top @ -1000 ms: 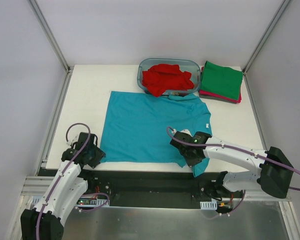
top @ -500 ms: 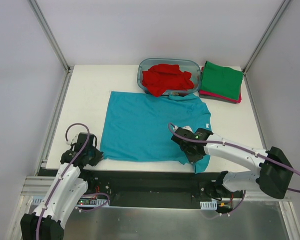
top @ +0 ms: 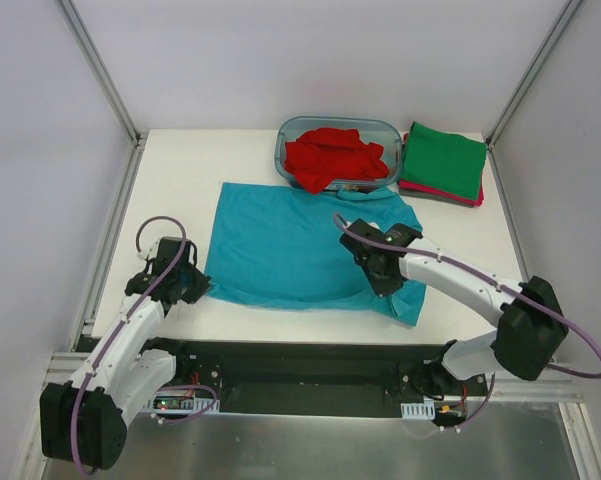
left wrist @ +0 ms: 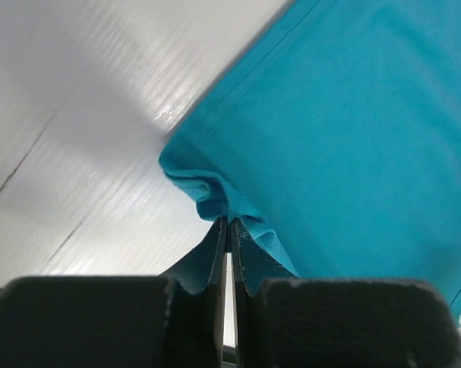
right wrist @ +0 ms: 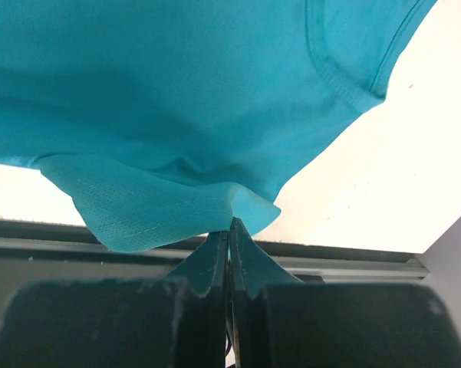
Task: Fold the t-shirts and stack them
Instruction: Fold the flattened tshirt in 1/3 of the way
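Note:
A teal-blue t-shirt (top: 285,245) lies spread in the middle of the table. My left gripper (top: 193,285) is shut on its near left hem corner (left wrist: 207,192). My right gripper (top: 383,278) is shut on its near right hem (right wrist: 215,207), which is lifted and bunched. A crumpled red t-shirt (top: 330,156) lies in the clear blue-tinted tub (top: 285,135) at the back. A folded green t-shirt (top: 445,160) lies on a magenta one (top: 420,188) at the back right.
The table's near edge and a black gap (top: 280,360) run just below the shirt. Bare white table (top: 170,190) lies to the left. Metal frame posts (top: 100,70) stand at the back corners.
Both grippers have moved away from the near edge, carrying the shirt's near hem with them. The hem that hung over the edge now is held up above the table.

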Robot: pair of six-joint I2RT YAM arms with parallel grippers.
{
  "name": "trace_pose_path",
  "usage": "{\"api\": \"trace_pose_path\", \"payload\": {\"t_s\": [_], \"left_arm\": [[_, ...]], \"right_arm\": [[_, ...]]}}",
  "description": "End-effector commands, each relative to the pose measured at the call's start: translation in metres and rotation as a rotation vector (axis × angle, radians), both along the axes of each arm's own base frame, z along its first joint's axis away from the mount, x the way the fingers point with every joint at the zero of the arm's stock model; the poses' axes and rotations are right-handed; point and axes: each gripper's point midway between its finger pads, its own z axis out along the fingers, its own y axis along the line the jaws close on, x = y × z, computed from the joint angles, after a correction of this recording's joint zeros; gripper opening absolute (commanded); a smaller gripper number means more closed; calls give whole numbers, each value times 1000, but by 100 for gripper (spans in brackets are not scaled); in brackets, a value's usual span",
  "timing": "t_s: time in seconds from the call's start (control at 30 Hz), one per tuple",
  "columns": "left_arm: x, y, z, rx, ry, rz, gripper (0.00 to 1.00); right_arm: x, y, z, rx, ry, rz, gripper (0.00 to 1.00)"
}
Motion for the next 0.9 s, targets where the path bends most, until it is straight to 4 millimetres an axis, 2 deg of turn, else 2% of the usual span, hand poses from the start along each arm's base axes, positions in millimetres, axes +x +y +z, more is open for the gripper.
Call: {"api": "trace_pose_path", "payload": {"t_s": [0.0, 0.17, 0.33, 0.6, 0.77, 0.8, 0.87], "left_arm": [[34, 6, 22, 65, -74, -16, 0], [58, 4, 29, 78, -87, -29, 0], [76, 6, 27, 102, -80, -15, 0], [98, 15, 25, 169, -63, 6, 0], [109, 19, 17, 201, -26, 16, 0], [112, 18, 15, 205, -18, 10, 6], [116, 18, 11, 211, 0, -3, 27]], "right_arm": [[28, -8, 14, -102, -16, 34, 1], [63, -3, 21, -160, -49, 25, 0], [92, -3, 26, -200, -74, 0, 1], [129, -4, 19, -268, -67, 8, 6], [160, -5, 15, -352, -109, 51, 9], [167, -6, 15, -367, -123, 55, 9], [185, -6, 13, -410, -156, 125, 9]]}}
